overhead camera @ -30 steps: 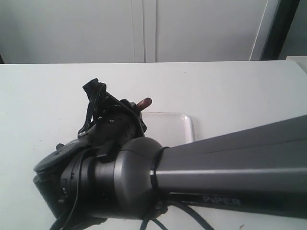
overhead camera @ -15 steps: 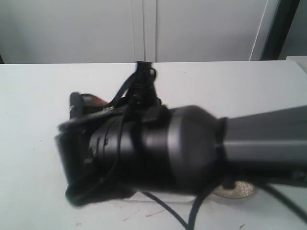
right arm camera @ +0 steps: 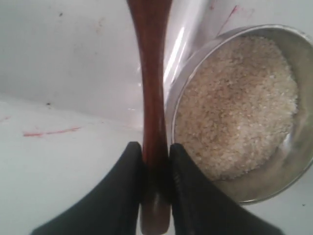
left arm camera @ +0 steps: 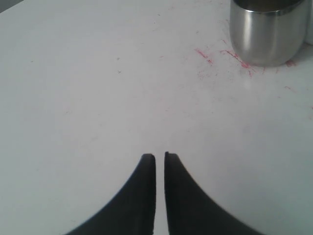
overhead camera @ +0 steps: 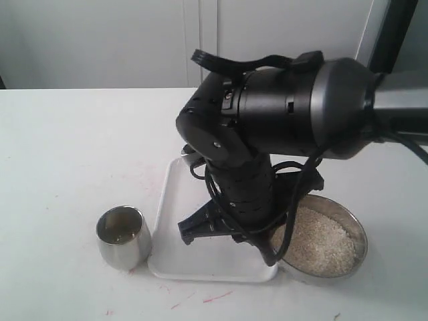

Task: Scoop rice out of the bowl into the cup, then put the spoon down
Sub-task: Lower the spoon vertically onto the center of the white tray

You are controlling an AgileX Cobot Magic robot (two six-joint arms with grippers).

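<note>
The dark reddish-brown spoon is held by its slim handle, with my right gripper shut on it. The handle runs over the white tray's edge beside the bowl; the spoon's round end is out of view. The shiny steel bowl holds a bed of off-white rice. In the exterior view my right gripper points down over the tray, left of the bowl and its rice. The steel cup stands left of the tray. My left gripper is slightly open and holds nothing, low over the table, short of the cup.
A flat white rectangular tray lies between cup and bowl, partly under my right arm. Red marks stain the white table near the cup. White cabinet doors stand behind the table.
My right arm has swung from close in front of the camera on the left to above the tray. The cup and bowl have come into view.
</note>
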